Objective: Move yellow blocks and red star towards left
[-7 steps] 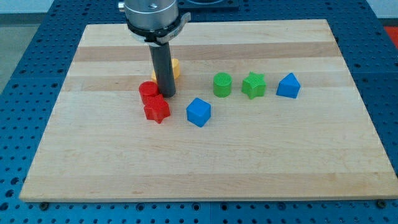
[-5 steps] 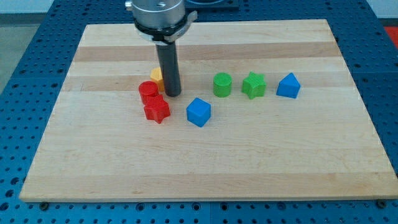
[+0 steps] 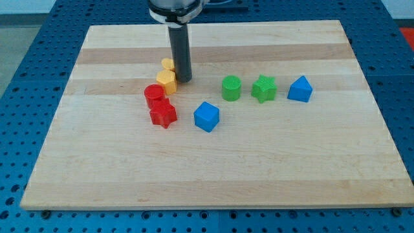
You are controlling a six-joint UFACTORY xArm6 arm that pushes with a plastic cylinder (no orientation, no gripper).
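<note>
1. My tip (image 3: 184,80) rests on the wooden board (image 3: 213,175), at the lower end of the dark rod (image 3: 180,52). The rod carries no fingers or jaws and has hold of nothing.
2. The rod's upper mount (image 3: 174,8) is cut off by the view's top, so only its lower rim shows.
3. My tip sits just beside the yellow blocks (image 3: 167,77), on their right in the view; whether it touches them I cannot tell.
4. The yellow blocks are pressed together and their shapes are hard to make out. One looks rounded and lies toward the view's top, the other is lower and partly overlaps it.
5. The red cylinder (image 3: 154,95) stands just below and left of the yellow pair, and appears to touch the lower yellow block.
6. The red star (image 3: 163,114) lies against the cylinder on its lower side; its upper points show in front of the cylinder.
7. The blue cube (image 3: 206,116) sits near the red star, to its right, and apart from it.
8. Further to the view's right, in a rough row, stand the green cylinder (image 3: 231,88), the green star (image 3: 263,88) and a blue block with a peaked top (image 3: 299,89), each apart from its neighbour.
9. All blocks lie in the upper half of the board.
</note>
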